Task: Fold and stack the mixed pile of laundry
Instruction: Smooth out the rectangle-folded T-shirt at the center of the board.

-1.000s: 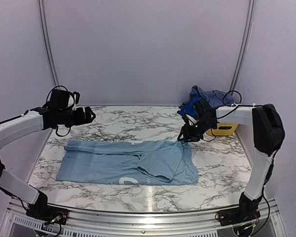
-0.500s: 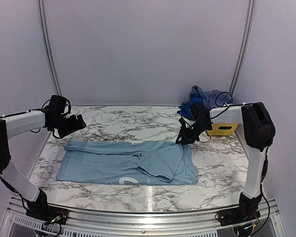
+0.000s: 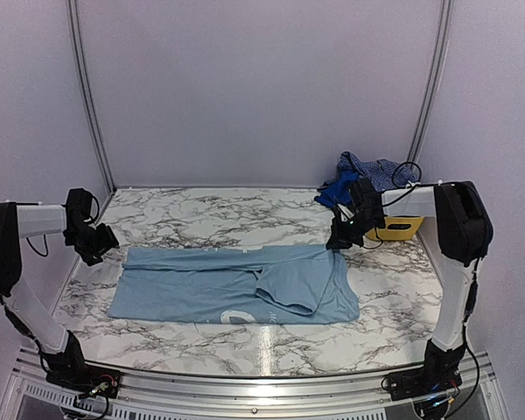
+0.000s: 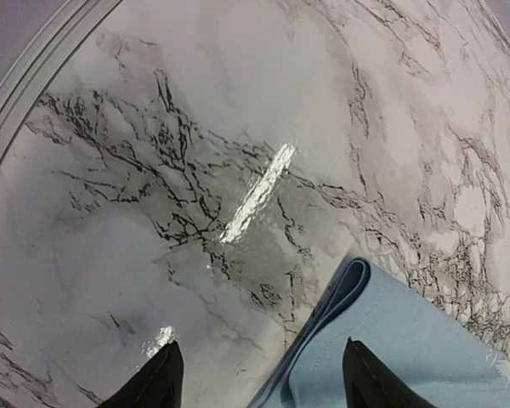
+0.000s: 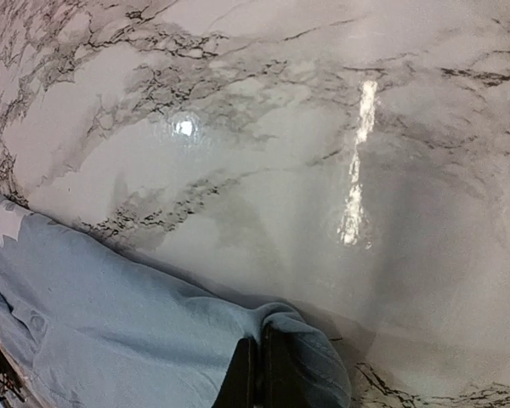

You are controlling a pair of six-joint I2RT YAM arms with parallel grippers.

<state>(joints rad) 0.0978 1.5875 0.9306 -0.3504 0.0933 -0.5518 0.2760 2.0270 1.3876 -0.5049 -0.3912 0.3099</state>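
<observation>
Left gripper (image 4: 259,387) is over the marble table (image 4: 238,102), with its black fingertips (image 4: 157,382) well apart at the bottom edge of the view and nothing clamped. The pale blue T-shirt (image 4: 416,344) comes in from lower right, folded corner just above the tip on that side, and its doubled edge runs down into the gap between the tips, closer to that one. A metal edge rail (image 4: 34,76) cuts across the top-left corner, and a glare streak (image 4: 257,194) sits on bare marble just beyond the cloth corner.
</observation>
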